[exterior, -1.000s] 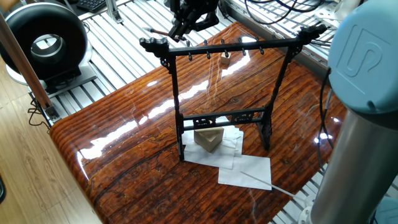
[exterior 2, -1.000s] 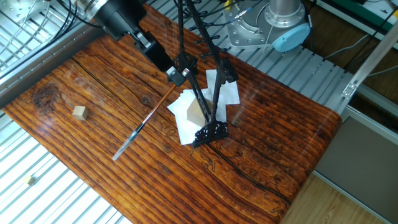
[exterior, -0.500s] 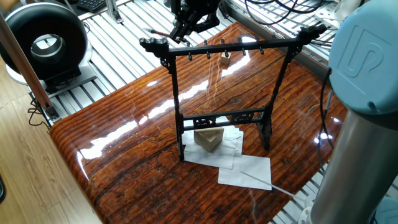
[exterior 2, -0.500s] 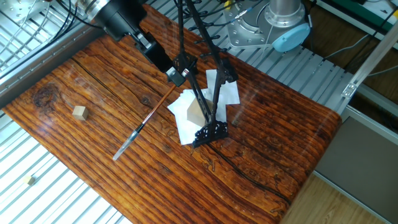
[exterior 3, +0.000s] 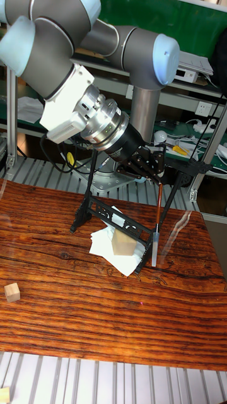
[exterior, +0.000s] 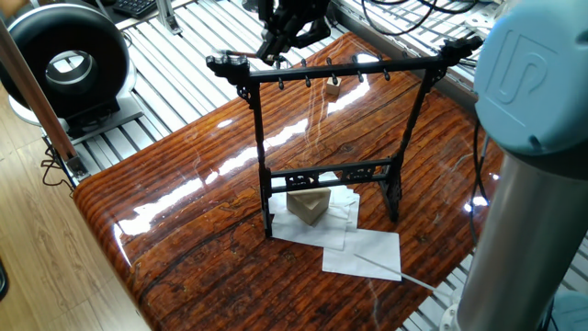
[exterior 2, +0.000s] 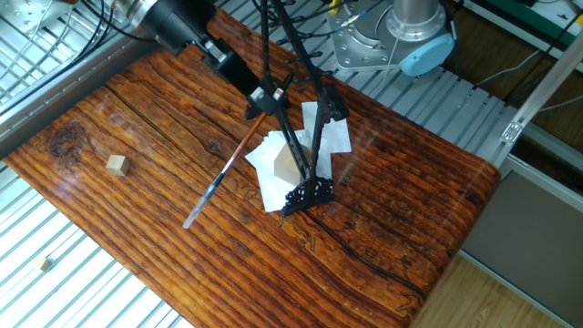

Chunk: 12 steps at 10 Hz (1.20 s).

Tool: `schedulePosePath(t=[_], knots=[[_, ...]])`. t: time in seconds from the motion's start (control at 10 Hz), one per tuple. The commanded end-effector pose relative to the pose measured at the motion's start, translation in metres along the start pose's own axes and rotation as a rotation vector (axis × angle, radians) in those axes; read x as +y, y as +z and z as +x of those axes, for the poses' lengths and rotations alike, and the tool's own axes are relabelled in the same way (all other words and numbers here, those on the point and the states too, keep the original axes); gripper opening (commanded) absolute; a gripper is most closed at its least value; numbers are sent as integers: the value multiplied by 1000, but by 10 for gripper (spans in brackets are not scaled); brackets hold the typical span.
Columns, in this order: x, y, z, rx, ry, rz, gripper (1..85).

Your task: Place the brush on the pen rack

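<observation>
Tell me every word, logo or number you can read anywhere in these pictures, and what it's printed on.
"UR": embossed logo on the blue cap of the robot arm's joint, near the camera in one fixed view; only partly legible.
Nothing else is readable: the pen rack, the brush, the hand, the white paper sheets and the wooden block show no text.

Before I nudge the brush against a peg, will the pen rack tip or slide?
The pen rack is probably light and top-heavy: it is a tall, thin open frame on small feet. It may slide, since the table looks glossy. A sideways push from the brush in the pincer near the crossbar would likely tip it.
</observation>
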State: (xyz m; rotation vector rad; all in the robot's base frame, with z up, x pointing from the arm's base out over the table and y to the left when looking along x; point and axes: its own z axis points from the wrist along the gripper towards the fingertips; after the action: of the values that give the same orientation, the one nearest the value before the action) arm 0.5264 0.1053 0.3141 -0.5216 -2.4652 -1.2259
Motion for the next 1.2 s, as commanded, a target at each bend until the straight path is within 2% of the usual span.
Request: schedulePosePath(t=[0.0,0.1,0.2,0.6,0.8,0.9,1.1], knots=[[10,-1,-7,-11,17,-14,10],[16,0,-9,-9,31,-25,10],[14,0,-14,-20,30,-10,10],[13,1,-23,-23,14,-5,10],[13,2,-30,-36,14,-6,10],[11,3,-38,-60,9,-3,10],[11,4,-36,-67,7,-9,10]])
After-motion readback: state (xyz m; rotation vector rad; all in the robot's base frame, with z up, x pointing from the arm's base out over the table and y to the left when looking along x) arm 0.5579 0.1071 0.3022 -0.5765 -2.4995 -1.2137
